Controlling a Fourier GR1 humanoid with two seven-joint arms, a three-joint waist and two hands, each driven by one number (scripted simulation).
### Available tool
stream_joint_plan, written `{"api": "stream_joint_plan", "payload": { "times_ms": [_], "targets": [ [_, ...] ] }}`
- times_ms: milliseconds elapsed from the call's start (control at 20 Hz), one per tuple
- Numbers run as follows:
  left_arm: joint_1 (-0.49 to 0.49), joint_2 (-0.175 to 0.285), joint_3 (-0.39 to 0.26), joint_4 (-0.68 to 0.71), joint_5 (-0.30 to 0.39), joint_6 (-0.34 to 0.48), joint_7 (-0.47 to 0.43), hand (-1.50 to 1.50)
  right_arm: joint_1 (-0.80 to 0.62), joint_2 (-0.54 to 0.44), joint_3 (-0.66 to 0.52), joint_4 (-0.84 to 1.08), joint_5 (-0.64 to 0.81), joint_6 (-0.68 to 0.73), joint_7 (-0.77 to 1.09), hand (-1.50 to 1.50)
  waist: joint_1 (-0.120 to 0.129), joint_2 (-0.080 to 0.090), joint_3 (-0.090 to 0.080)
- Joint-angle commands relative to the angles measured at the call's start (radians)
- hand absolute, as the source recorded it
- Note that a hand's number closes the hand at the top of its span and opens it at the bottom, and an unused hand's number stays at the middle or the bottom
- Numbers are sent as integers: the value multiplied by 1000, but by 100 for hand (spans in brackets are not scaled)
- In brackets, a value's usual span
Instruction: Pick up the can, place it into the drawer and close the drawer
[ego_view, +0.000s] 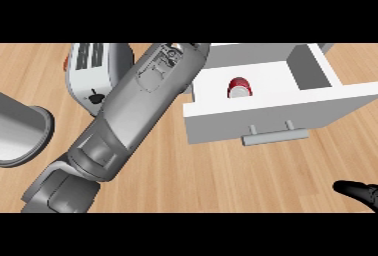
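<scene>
A red can (238, 87) with a pale top lies inside the open white drawer (266, 112), near the middle of its floor. The drawer's grey handle (275, 136) faces me at the front. My left forearm (136, 105) runs diagonally from the lower left up to the top edge, just left of the drawer. Its hand is cut off beyond the top of the view. Only a small part of my right hand (359, 192) shows at the lower right edge, below the drawer and apart from it.
A silver toaster (92, 70) stands at the upper left, partly behind my left forearm. A grey round container (22, 132) sits at the left edge. Bare wooden counter (244, 175) lies in front of the drawer.
</scene>
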Motion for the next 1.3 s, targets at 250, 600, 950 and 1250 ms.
{"api": "stream_joint_plan", "payload": {
  "times_ms": [250,600,950,1250],
  "targets": [
    [-140,-1,-17,177,139,70,-93,-150,-35,-61,43,6,96,38,-54,-150,-5,11,0],
    [-177,-1,12,227,234,51,-148,-150,-82,-127,131,28,290,57,-120,-150,23,7,-1],
    [-217,-1,32,270,287,40,-209,-150,-149,-170,243,211,566,4,-243,-150,60,9,0],
    [-244,-1,18,327,276,28,-228,-150,-275,-144,364,403,760,-58,-221,-150,98,2,-2]
  ]
}}
